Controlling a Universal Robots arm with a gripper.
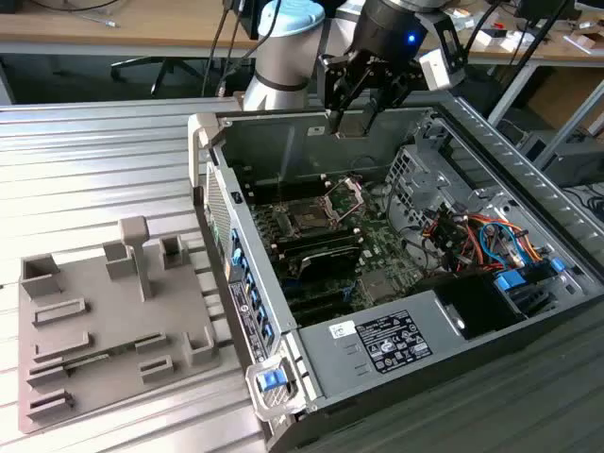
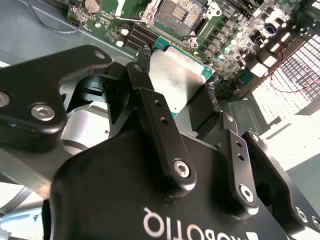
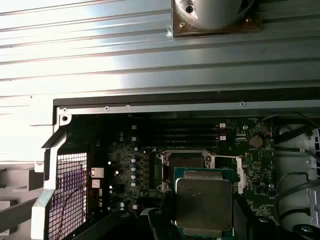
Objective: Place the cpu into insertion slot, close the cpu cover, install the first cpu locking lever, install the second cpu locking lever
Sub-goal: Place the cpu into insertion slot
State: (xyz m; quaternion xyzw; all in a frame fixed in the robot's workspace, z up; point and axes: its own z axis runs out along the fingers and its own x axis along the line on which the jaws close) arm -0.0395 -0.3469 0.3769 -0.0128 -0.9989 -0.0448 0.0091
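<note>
Black pincer (image 1: 352,120) clamped on flat silvery sq. cpu (image 2: 176,75), above dark metal-rimmed insertion slot (image 3: 185,160).

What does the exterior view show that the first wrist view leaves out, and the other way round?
Exterior view: the robot arm, the grey fixture tray at that view's left, and coloured cables inside the computer case. First wrist view: the cpu with its silvery top up close, and a mesh grille in the case wall. Both: the gripper shut on the cpu, held clear of the open insertion slot.
</note>
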